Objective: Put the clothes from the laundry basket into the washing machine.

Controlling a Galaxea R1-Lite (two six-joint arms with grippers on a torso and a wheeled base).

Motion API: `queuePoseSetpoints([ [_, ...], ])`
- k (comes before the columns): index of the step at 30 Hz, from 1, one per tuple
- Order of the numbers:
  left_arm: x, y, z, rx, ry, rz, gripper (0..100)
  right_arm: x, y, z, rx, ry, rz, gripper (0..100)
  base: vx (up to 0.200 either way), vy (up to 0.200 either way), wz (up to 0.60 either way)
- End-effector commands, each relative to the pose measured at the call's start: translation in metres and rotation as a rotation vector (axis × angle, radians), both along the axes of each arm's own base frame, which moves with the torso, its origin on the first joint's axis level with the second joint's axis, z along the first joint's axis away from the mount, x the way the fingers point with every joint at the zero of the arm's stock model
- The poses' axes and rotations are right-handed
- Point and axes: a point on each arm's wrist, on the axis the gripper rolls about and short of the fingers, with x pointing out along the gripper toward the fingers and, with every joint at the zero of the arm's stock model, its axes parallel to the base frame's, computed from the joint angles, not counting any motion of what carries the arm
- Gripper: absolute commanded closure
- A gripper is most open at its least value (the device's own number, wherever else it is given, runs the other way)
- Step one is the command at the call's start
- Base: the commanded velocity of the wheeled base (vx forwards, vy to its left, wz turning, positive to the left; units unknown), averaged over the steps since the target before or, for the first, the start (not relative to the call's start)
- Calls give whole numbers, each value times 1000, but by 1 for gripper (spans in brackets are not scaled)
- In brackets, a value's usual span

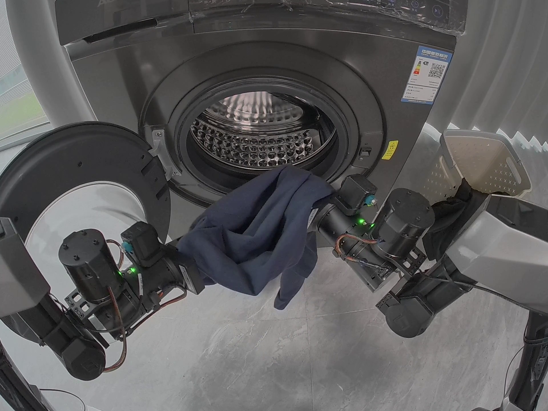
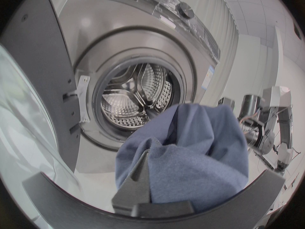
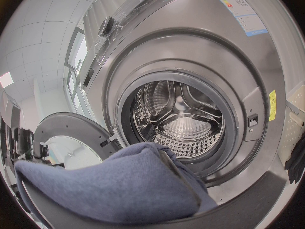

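Observation:
A navy blue garment (image 1: pixel 260 229) hangs stretched between my two grippers, just in front of the washing machine's open drum (image 1: pixel 257 132) and below its lower rim. My left gripper (image 1: pixel 191 261) is shut on the garment's left end, where one dark finger (image 2: pixel 138 178) shows against the cloth (image 2: pixel 193 150). My right gripper (image 1: pixel 319 204) is shut on the right end, with the cloth (image 3: pixel 120 185) draped over its fingers. One loose end dangles toward the floor. The beige laundry basket (image 1: pixel 485 161) stands at the right, with a dark piece of clothing (image 1: pixel 451 218) hanging from it.
The machine's round door (image 1: pixel 80 161) is swung open to the left, close beside my left arm. The drum (image 3: pixel 181 121) looks bare inside. Grey tiled floor (image 1: pixel 257 349) lies below the garment. A white curtain hangs behind the basket.

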Motion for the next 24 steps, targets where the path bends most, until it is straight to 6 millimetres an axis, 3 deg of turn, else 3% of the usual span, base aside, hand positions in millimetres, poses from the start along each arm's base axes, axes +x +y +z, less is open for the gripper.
queuePoseSetpoints([
  [1, 9, 0, -24, 51, 74, 7, 100, -4, 5, 7, 16, -18, 15, 100, 0, 0, 0],
  [11, 9, 1, -31, 65, 100, -9, 100, -12, 8, 17, 34, -35, 33, 100, 0, 0, 0],
  [12, 7, 2, -34, 79, 111, -12, 0, -12, 8, 18, 36, -38, 33, 100, 0, 0, 0],
  [19, -7, 8, -59, 160, 215, -58, 0, -12, 5, 28, 63, -58, 31, 100, 0, 0, 0],
  [24, -34, 17, -72, 248, 283, -165, 0, -13, 6, 27, 63, -58, 34, 100, 0, 0, 0],
])
